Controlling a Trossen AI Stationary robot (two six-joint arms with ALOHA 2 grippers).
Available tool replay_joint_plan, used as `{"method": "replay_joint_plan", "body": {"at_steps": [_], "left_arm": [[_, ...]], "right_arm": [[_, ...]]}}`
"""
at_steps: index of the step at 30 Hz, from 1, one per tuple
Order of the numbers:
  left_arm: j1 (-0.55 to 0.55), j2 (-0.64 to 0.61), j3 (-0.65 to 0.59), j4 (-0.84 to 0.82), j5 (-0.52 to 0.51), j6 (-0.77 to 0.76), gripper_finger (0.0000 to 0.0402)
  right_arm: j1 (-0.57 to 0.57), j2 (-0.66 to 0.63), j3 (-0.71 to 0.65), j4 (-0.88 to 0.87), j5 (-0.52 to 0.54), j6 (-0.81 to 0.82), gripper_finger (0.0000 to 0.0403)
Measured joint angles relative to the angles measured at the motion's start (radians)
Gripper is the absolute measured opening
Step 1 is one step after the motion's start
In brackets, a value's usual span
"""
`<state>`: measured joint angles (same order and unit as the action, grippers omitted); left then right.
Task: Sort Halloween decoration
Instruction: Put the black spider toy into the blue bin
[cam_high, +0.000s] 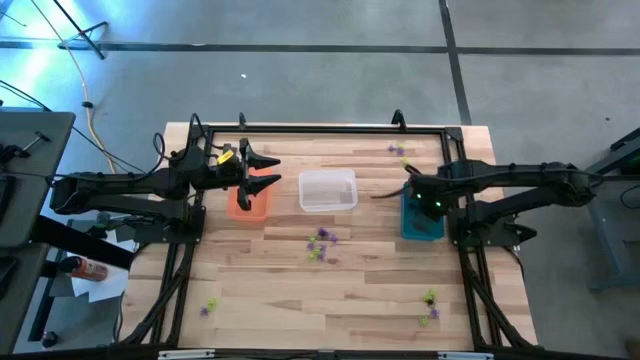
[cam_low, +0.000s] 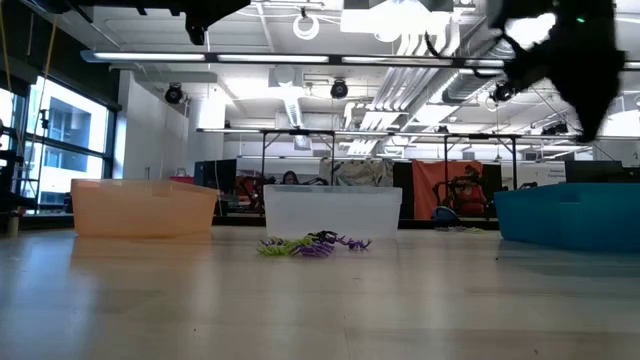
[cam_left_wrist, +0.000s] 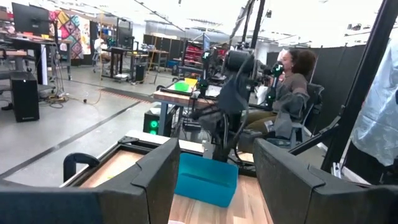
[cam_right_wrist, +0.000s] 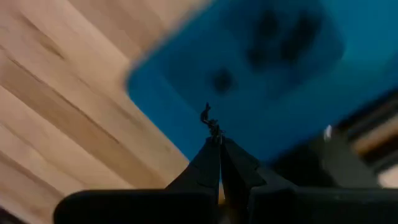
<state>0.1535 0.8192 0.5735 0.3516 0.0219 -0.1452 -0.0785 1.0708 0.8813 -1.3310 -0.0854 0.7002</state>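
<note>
Small Halloween decorations in purple, yellow-green and black lie in a heap at the table's middle, seen also in the low view as a heap. My right gripper points down over the teal bin, shut on a tiny black decoration. Dark blurred pieces lie in the teal bin below it. My left gripper hovers level above the orange bin, open, with nothing between its fingers. My right gripper pinches the black decoration between its two fingers, only at their tips; a thin hooked bit of it sticks out past them. The fingers come from above, pointing down. The piece is lifted clear, above the teal bin's near-left part.
A clear bin stands between the orange and teal bins. More decorations lie at the far right, near right and near left. A black frame borders the table. A person sits beyond the table's right side.
</note>
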Motion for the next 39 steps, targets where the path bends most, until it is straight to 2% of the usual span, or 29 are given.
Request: {"method": "replay_joint_plan", "body": {"at_steps": [3, 8, 11, 16, 28, 32, 39], "left_arm": [[0.0, 0.0, 0.0, -0.006, 0.0, 0.0, 0.019], [0.0, 0.0, 0.0, -0.022, 0.0, 0.0, 0.019], [0.0, 0.0, 0.0, -0.022, 0.0, 0.0, 0.019], [0.0, 0.0, 0.0, -0.018, -0.007, 0.0, 0.019], [0.0, 0.0, 0.0, -0.018, -0.008, -0.001, 0.019], [0.0, 0.0, 0.0, -0.018, -0.008, -0.001, 0.019], [0.0, 0.0, 0.0, -0.018, -0.008, -0.001, 0.019]], "right_arm": [[-0.025, -0.018, -0.091, 0.022, -0.061, 0.002, 0.0], [-0.07, 0.009, -0.238, 0.231, -0.134, 0.007, 0.0], [-0.103, 0.044, -0.277, 0.281, -0.111, 0.018, 0.0], [-0.159, 0.109, -0.289, 0.288, -0.009, 0.047, 0.0], [-0.21, 0.193, -0.288, 0.358, 0.005, 0.028, 0.0002], [-0.21, 0.193, -0.288, 0.354, 0.003, 0.017, 0.0031], [-0.209, 0.183, -0.282, 0.324, -0.005, -0.018, 0.0129]]}}
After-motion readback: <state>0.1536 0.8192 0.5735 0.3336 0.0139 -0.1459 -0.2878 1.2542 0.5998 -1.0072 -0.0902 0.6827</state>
